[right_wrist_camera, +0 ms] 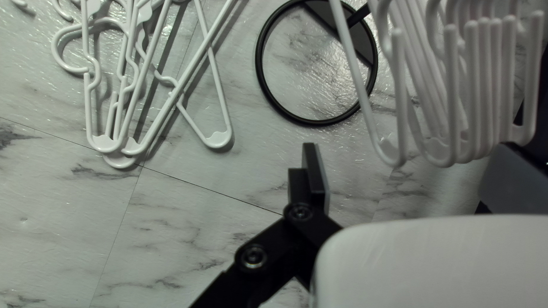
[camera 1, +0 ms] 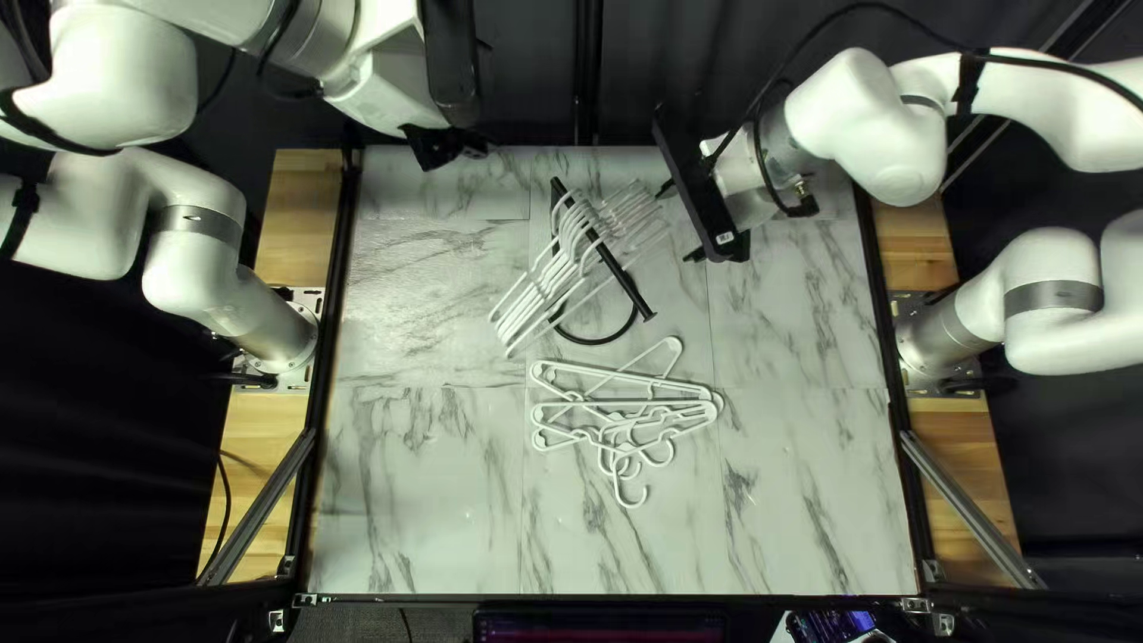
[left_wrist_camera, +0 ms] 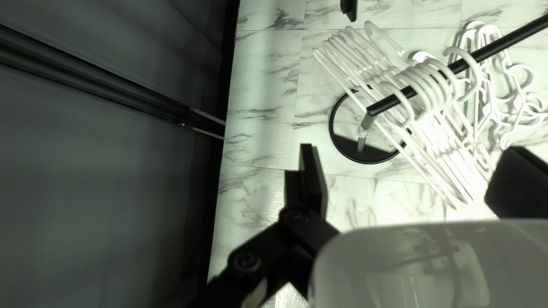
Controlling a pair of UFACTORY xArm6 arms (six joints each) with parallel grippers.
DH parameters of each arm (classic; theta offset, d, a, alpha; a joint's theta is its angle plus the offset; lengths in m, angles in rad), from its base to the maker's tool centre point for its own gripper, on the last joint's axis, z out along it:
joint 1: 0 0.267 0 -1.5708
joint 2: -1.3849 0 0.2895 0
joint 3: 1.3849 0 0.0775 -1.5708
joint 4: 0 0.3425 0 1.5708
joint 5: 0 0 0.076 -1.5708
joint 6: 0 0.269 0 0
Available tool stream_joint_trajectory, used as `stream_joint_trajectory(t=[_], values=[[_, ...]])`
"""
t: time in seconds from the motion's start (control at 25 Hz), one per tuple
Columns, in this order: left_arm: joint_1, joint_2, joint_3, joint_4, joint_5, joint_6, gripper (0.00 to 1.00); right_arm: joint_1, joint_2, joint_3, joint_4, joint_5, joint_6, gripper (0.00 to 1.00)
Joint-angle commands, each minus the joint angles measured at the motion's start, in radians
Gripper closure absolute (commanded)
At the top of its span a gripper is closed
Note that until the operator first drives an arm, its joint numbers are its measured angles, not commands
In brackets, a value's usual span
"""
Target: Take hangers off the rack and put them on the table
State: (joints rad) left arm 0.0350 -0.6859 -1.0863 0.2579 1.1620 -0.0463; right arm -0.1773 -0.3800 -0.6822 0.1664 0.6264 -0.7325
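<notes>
Starting over on the left, the left gripper (camera 1: 447, 145) is held up near the table's far edge, with its fingers spread wide and nothing pinched. The hanging hangers (camera 1: 538, 289) are bunched well ahead of it in the left wrist view, angled across toward one finger, with one end of the rack's bar pointed roughly its way. Next up is the rack itself (camera 1: 631, 289), black, its bar set at a slant in the top left view and its round base (camera 1: 595, 343) planted on the marble-look table (camera 1: 417, 476). Plenty of white hangers are still hooked over that bar, packed pretty tight. A messy pile of loose hangers (camera 1: 625, 379) has been laid flat on the table, on the near side of the rack, overlapping with hooks mostly aimed at the near edge. On the right, the right gripper (camera 1: 680, 222) is parked just beside the hanging bunch, fingers also wide apart. In the right wrist view the hanger ends are seen just ahead of the gap and over by one finger; whether that finger is being touched can't be told, but nothing is clamped.
</notes>
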Motion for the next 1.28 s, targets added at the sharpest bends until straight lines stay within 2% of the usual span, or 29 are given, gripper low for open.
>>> stream_joint_trajectory(t=[0.04,0.68,1.28], values=[[0.000,0.000,0.000,0.000,0.000,0.000,0.00,-0.007,0.023,0.000,0.030,-0.019,-0.030,0.00],[0.000,0.000,0.000,0.000,0.000,0.000,0.00,0.022,0.002,0.045,0.043,-0.052,-0.007,0.00],[0.000,0.000,0.000,0.000,0.000,0.000,0.00,0.028,0.012,0.058,0.086,-0.073,-0.037,0.00]])
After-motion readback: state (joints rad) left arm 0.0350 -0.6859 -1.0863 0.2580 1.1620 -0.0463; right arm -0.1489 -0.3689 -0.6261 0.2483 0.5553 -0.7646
